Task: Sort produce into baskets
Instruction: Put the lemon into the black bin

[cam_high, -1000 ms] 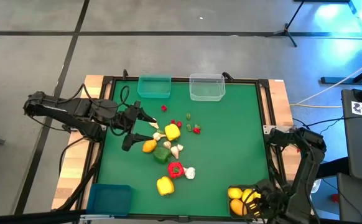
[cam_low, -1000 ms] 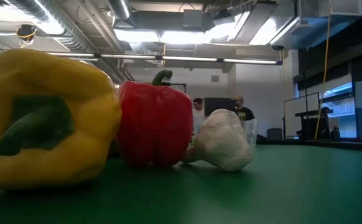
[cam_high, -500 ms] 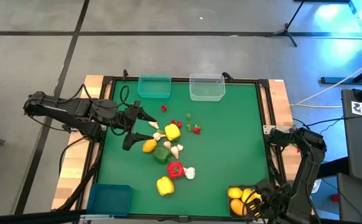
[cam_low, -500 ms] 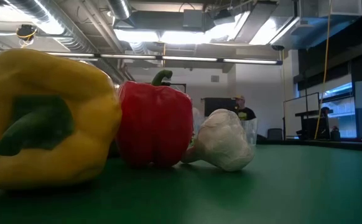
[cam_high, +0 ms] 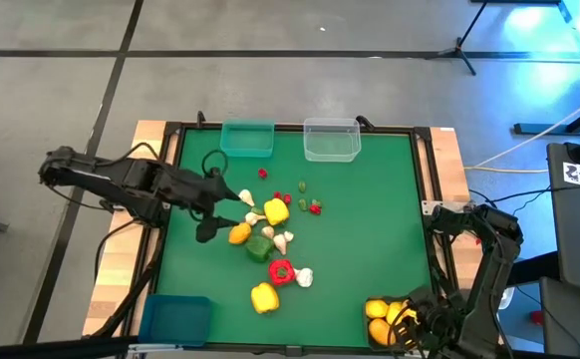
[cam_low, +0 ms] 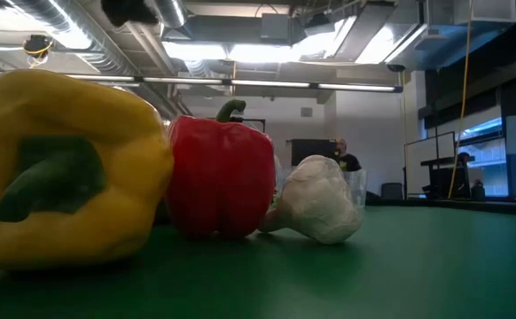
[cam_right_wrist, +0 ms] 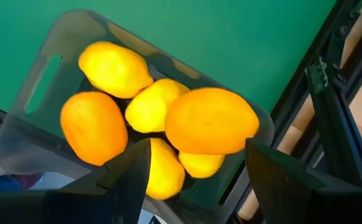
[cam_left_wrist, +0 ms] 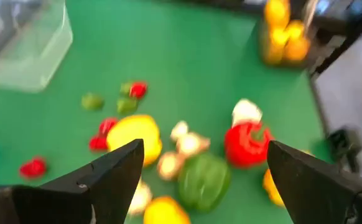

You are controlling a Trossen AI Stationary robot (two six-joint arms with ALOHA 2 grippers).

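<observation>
The left gripper (cam_high: 232,204) has edged slightly toward the produce pile since a second ago, its fingers (cam_left_wrist: 116,174) spread wide and grasping nothing, while the right gripper (cam_right_wrist: 196,168) hangs over the grey bin (cam_high: 372,324) at the mat's near right corner, jaws parted around no fruit and wider than a second ago. That smoky, translucent bin holds smooth, glossy citrus (cam_right_wrist: 211,120), yellow and orange, heaped together (at least six pieces show in the right wrist view). On the green mat (cam_high: 370,219) the unsorted pile is unchanged: a yellow pepper (cam_high: 276,210), an orange citrus (cam_high: 239,234), a green pepper (cam_high: 258,247), knobbly white garlic (cam_high: 284,239), a ribbed red pepper (cam_high: 281,270) with a second garlic bulb (cam_high: 304,278) touching it, and another yellow pepper (cam_high: 264,296) nearest the front. Tiny red and green pieces (cam_high: 303,196) lie scattered toward the far edge. The teal bin (cam_high: 247,139) and the clear bin (cam_high: 331,140), both thin-walled rectangles, stand side by side at the far edge with nothing visible inside; the opaque blue bin (cam_high: 176,318) sits at the near left corner.
</observation>
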